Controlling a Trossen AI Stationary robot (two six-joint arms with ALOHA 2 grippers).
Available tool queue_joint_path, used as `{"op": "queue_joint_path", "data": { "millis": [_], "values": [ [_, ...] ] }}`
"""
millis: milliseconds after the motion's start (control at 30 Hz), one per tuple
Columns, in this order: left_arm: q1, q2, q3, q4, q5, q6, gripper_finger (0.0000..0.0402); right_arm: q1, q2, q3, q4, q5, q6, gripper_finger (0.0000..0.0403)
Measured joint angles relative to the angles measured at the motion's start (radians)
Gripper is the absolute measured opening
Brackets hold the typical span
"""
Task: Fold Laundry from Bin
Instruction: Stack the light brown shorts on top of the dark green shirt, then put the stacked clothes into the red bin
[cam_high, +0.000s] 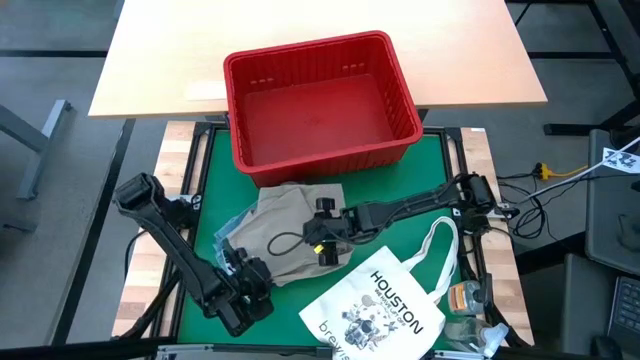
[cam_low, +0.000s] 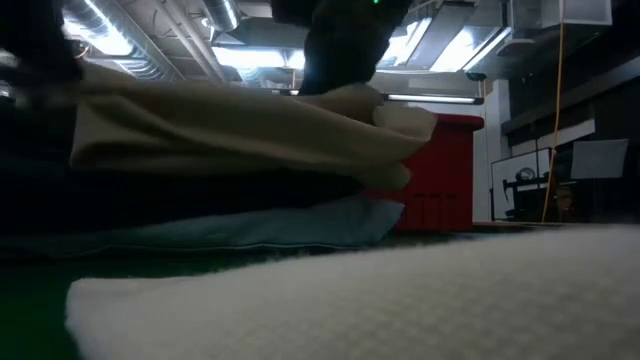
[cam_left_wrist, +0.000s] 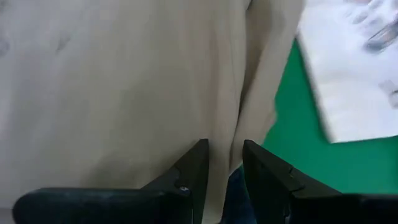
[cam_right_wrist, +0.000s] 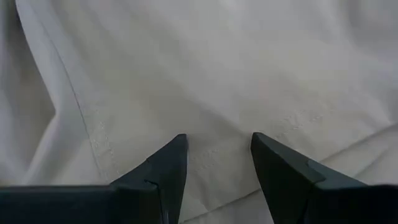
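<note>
Green matting (cam_high: 420, 170) covers my work surface, with the red bin (cam_high: 320, 100) standing empty at twelve o'clock. I see the khaki garment (cam_high: 290, 225) spread at the centre over a light blue piece (cam_high: 232, 228). My left gripper (cam_left_wrist: 224, 163), at seven o'clock, hovers over the khaki cloth with its fingers parted. My right gripper (cam_right_wrist: 217, 163) reaches in from three o'clock, its fingers parted and hovering over the khaki. At five o'clock lies a white tote bag (cam_high: 385, 305).
</note>
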Motion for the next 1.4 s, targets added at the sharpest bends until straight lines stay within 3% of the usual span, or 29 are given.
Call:
{"op": "queue_joint_path", "data": {
  "millis": [467,633,933,1133,1400],
  "values": [
    [0.003,0.088,-0.033,-0.006,0.077,0.001,0.0094,-0.043,0.057,0.002,-0.014,-0.054,0.0,0.0182],
    [0.002,0.082,0.069,-0.141,0.144,0.026,0.0094,-0.044,0.042,0.001,-0.036,-0.054,0.0,0.0182],
    [-0.005,0.077,0.327,-0.432,0.419,0.026,0.0094,-0.046,-0.118,-0.001,-0.172,-0.043,-0.007,0.0182],
    [-0.057,0.071,0.423,-0.515,0.414,-0.033,0.0094,-0.046,-0.23,-0.001,-0.326,-0.009,-0.046,0.0182],
    [-0.222,0.006,0.425,-0.625,0.264,-0.384,0.0094,-0.067,-0.372,-0.076,-0.448,-0.027,-0.108,0.0182]
  ]
}}
